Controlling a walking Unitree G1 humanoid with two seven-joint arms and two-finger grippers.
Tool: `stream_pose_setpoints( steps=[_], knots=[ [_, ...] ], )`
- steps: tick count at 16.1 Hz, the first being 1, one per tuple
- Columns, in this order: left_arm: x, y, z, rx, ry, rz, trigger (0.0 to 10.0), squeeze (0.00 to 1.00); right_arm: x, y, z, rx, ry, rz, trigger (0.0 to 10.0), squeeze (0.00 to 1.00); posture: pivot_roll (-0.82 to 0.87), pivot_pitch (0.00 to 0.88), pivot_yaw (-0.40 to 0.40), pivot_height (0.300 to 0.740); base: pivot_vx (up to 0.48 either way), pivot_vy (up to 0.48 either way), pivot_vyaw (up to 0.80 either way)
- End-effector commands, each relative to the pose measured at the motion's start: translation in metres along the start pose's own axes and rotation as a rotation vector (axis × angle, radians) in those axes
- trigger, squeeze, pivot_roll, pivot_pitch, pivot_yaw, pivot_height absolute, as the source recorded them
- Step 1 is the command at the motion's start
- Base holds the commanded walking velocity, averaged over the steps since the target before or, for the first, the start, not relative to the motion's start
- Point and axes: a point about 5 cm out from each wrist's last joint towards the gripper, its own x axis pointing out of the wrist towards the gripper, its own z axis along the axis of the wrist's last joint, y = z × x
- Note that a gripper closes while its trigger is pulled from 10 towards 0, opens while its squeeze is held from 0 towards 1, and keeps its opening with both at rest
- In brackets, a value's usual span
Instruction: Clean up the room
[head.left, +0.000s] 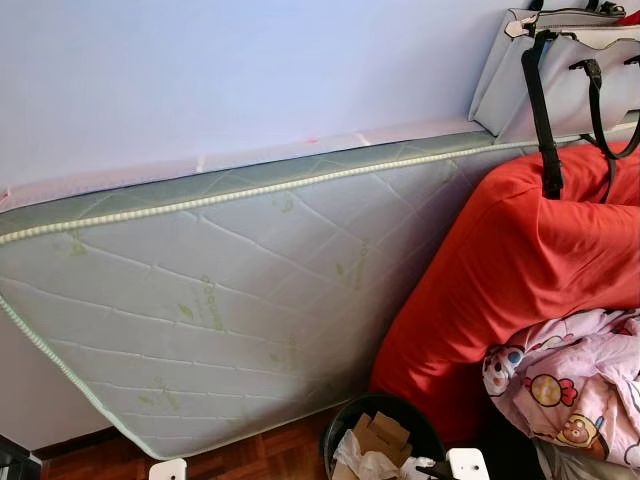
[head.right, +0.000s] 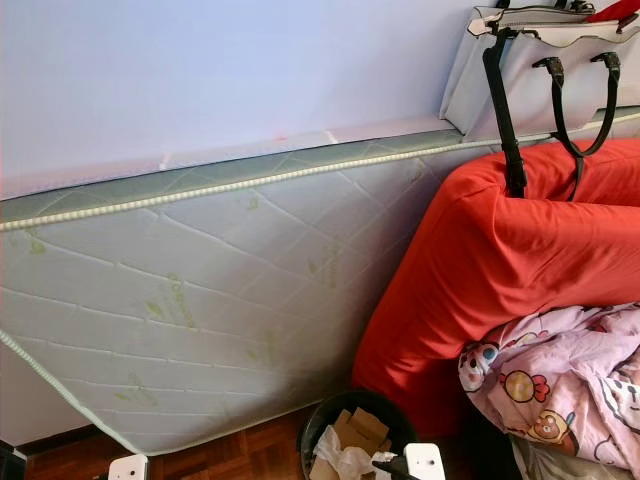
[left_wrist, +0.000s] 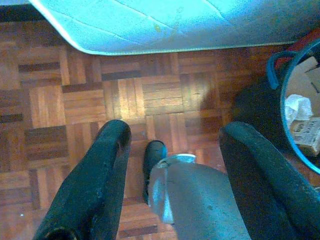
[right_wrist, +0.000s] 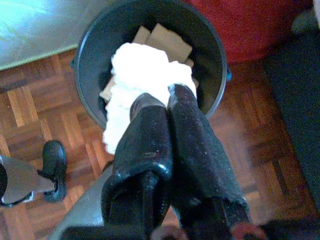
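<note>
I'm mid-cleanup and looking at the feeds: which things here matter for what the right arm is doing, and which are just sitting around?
In play:
- white crumpled paper, pinched in the right gripper, jaws shut on it
- black bin directly below, already holding cardboard scraps

Lying about:
- mattress leaning on the wall
- red cushion
- white handbag
- patterned blanket
- left gripper, open over bare floor
</note>
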Motion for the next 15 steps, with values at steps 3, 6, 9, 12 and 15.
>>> stream_pose_setpoints(
  steps=[3, 6, 9, 12, 15],
  knots=[
    [-0.002, -0.003, -0.001, -0.022, -0.039, -0.013, 10.0, 0.0, -0.003, -0.006, 0.007, 0.051, -0.104, -0.013, 10.0, 0.0, 0.07, 0.0, -0.067, 0.74, 0.0, 0.0, 0.0],
    [-0.003, -0.004, 0.001, -0.055, -0.083, -0.003, 10.0, 0.0, -0.004, -0.007, 0.009, 0.069, -0.144, 0.002, 10.0, 0.0, 0.09, 0.0, -0.087, 0.74, 0.0, 0.0, 0.0],
    [-0.004, -0.004, 0.001, -0.067, -0.108, -0.007, 10.0, 0.0, -0.005, -0.007, 0.007, 0.097, -0.149, -0.003, 10.0, 0.0, 0.09, 0.0, -0.087, 0.74, 0.0, 0.0, 0.0],
    [-0.004, -0.003, 0.002, -0.06, -0.121, -0.012, 10.0, 0.0, -0.007, -0.007, 0.009, 0.151, -0.202, -0.01, 10.0, 0.0, 0.08, 0.0, -0.077, 0.74, 0.0, 0.0, 0.0],
    [-0.004, -0.002, 0.004, -0.067, -0.137, -0.017, 10.0, 0.0, 0.022, 0.023, 0.139, 0.161, -0.505, 0.07, 10.0, 0.0, 0.08, 0.0, -0.077, 0.74, 0.0, 0.0, 0.0]
  ],
)
